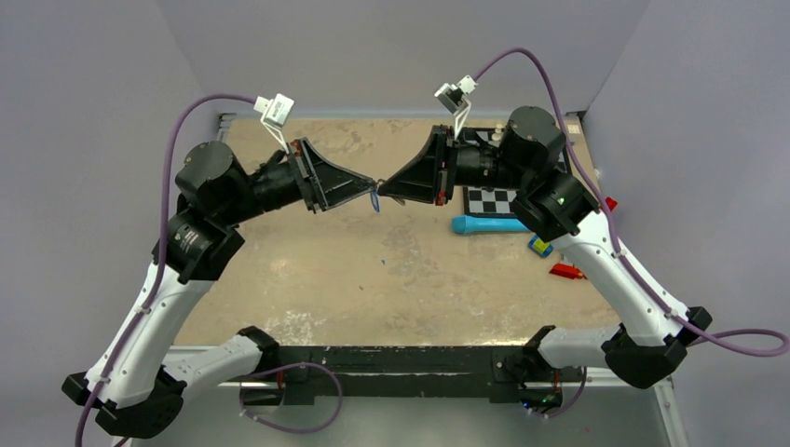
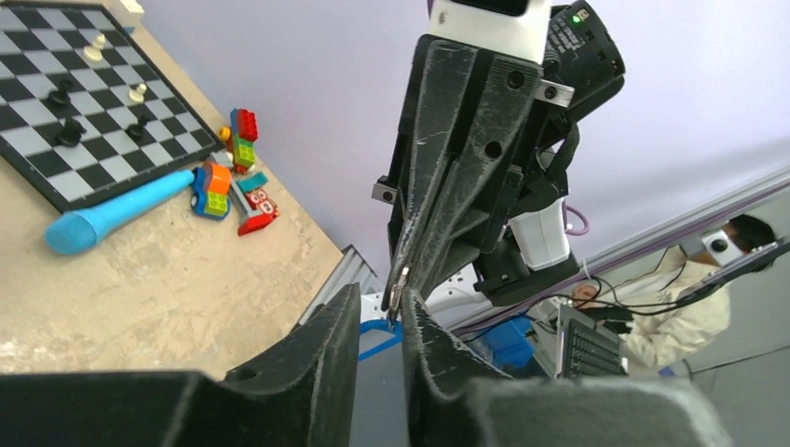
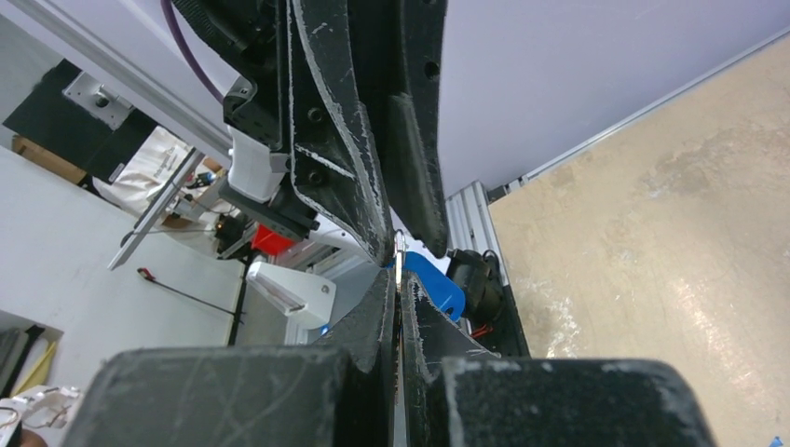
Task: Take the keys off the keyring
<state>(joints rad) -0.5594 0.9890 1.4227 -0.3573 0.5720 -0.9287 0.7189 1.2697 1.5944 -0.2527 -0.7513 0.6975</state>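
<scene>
Keys (image 3: 430,282) hang mid-air between both grippers, well clear of the chessboard (image 1: 491,199). Right gripper (image 2: 398,289) jaws are pinched together on a thin metal bit. Left gripper (image 2: 381,307) jaws show a slit, can't tell if they grip anything. Pull apart crooked and I reckon the lot slips down to the worktop (image 1: 307,270).

A robotics lab: two robot arms bolted to a worn tan tabletop (image 1: 307,270) inside plain lavender-grey walls (image 1: 391,47), framed by aluminium rails (image 2: 671,228), with a chessboard (image 2: 65,112) and toy bricks (image 2: 238,177) as props, and a person (image 2: 685,312) seated at a laptop (image 2: 587,349) among cables beyond.
</scene>
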